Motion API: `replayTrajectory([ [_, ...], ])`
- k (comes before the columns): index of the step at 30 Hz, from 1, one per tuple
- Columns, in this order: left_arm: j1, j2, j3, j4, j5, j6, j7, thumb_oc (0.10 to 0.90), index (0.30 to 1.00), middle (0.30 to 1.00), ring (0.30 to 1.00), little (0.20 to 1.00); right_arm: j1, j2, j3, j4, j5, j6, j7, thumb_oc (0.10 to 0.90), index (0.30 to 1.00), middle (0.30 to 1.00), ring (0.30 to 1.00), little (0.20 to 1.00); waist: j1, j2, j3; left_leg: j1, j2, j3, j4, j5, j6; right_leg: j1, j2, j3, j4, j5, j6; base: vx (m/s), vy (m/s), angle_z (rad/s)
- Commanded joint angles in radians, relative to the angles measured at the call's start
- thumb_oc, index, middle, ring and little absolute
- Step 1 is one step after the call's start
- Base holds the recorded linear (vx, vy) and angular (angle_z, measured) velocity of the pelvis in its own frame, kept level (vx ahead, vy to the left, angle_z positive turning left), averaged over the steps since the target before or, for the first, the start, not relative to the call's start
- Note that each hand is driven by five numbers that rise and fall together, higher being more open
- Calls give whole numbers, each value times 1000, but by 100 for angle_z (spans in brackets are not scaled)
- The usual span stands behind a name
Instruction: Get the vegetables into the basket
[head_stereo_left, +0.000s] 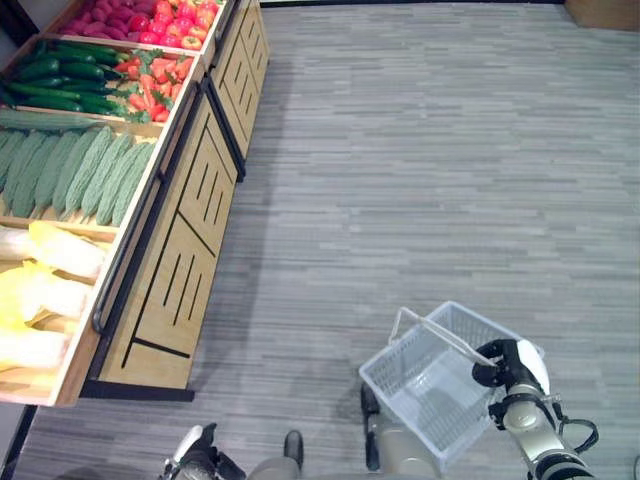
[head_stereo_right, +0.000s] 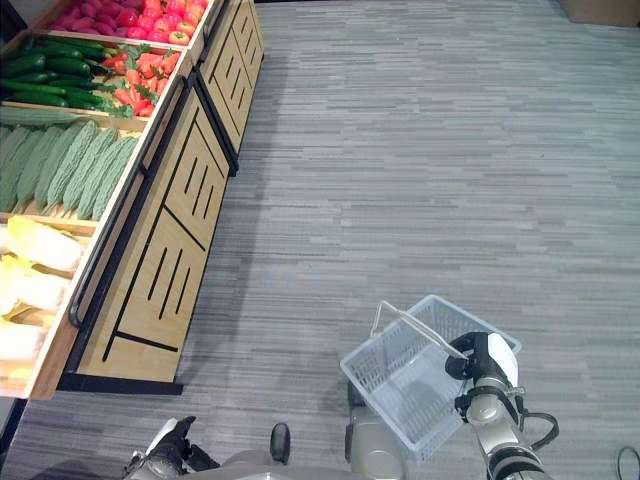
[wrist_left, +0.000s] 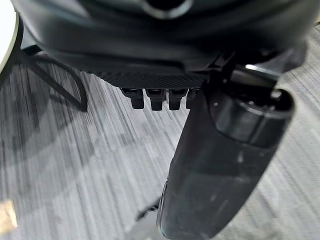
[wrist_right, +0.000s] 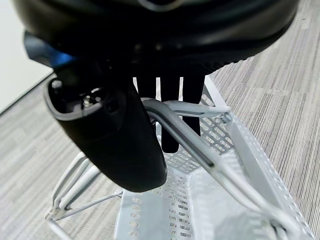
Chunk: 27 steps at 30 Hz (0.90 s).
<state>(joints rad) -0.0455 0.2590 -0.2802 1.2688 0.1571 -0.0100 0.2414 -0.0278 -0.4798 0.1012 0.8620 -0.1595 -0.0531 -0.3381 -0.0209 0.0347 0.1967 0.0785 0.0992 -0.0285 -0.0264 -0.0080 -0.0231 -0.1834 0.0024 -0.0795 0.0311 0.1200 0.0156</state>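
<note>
Right hand (head_stereo_left: 508, 368) curls tight round handle of white basket (head_stereo_left: 420, 385), basket empty, hanging low. Left hand (head_stereo_left: 190, 448) low by side, fingers open, holding nothing. Vegetables (head_stereo_left: 80, 172) sit in wooden stand, close together. Bumpy green ones look firm, light; grab round middle.

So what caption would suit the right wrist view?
Right hand hooked around the handle of the empty white basket.

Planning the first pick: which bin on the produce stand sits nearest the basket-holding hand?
The pale yellow cabbage bin, at the stand's near end. It lies closest to the right hand holding the basket; the red bins are farthest.
</note>
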Motion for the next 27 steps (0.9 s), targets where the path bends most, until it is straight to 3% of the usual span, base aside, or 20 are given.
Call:
replayTrajectory([
  [1,-41,46,30,29,-1,8,33,900,1000,1000,1000,1000,39,-97,-2,-68,-2,-34,-22,400,300,300,300,300,-13,-24,0,33,-13,-39,22,-6,-40,-68,-56,34,139,-58,109,191,-271,47],
  [4,-39,33,47,46,-16,18,41,900,1000,1000,1000,1000,48,-114,-10,-67,7,-37,-28,400,300,300,300,300,-11,-24,3,-25,-9,-32,133,50,-71,-33,-63,0,123,-80,85,123,-207,31],
  [6,-41,31,46,42,-20,19,43,900,1000,1000,1000,1000,49,-118,-13,-67,8,-35,-30,400,300,300,300,300,-12,-27,8,-51,-16,-28,172,57,-76,-20,-71,-12,115,-82,81,39,-100,55],
  [7,-48,25,42,43,-29,19,50,900,1000,1000,1000,1000,49,-119,-18,-51,17,-33,-39,400,300,300,300,300,-8,-35,22,-101,-9,31,200,73,-78,16,-93,-44,92,-88,76,52,-104,64],
  [10,-50,19,25,40,-14,24,49,900,1000,1000,1000,1000,76,-120,-42,-54,29,-28,-50,400,300,300,300,300,-9,-40,27,-188,45,181,103,88,-77,72,-135,-104,56,-92,92,82,-59,58],
  [12,-49,16,19,37,-5,27,47,900,1000,1000,1000,1000,79,-120,-46,-58,30,-25,-53,400,300,300,300,300,-2,-35,28,-219,54,194,77,112,-82,81,-139,-115,53,-93,95,96,23,110],
  [13,-43,12,15,42,5,29,47,900,1000,1000,1000,1000,85,-118,-46,-67,20,-22,-58,400,300,300,300,300,5,-17,28,-250,77,212,13,179,-96,96,-132,-128,60,-114,96,161,76,87],
  [15,-34,12,16,42,13,30,42,900,1000,1000,1000,1000,77,-122,-35,-71,2,-19,-56,400,300,300,300,300,22,-11,27,-275,89,197,-3,210,-103,119,-128,-120,73,-138,97,197,93,-8],
  [20,-21,11,22,51,17,31,36,900,1000,1000,1000,1000,72,-104,-20,-51,-15,-10,-45,400,300,300,300,300,31,-17,14,-226,72,222,-7,173,-83,153,-145,-104,84,-158,113,152,160,-11],
  [24,-24,30,27,48,27,30,36,900,1000,1000,1000,1000,62,-74,-14,-25,-23,0,-37,400,300,300,300,300,48,-52,7,-205,32,254,17,121,-47,170,-196,-88,82,-128,143,140,219,-8],
  [27,-33,55,38,45,32,33,42,900,1000,1000,1000,1000,43,-57,4,-20,-35,3,-36,400,300,300,300,300,58,-82,5,-203,4,259,17,95,-27,158,-223,-74,76,-62,168,72,155,9],
])
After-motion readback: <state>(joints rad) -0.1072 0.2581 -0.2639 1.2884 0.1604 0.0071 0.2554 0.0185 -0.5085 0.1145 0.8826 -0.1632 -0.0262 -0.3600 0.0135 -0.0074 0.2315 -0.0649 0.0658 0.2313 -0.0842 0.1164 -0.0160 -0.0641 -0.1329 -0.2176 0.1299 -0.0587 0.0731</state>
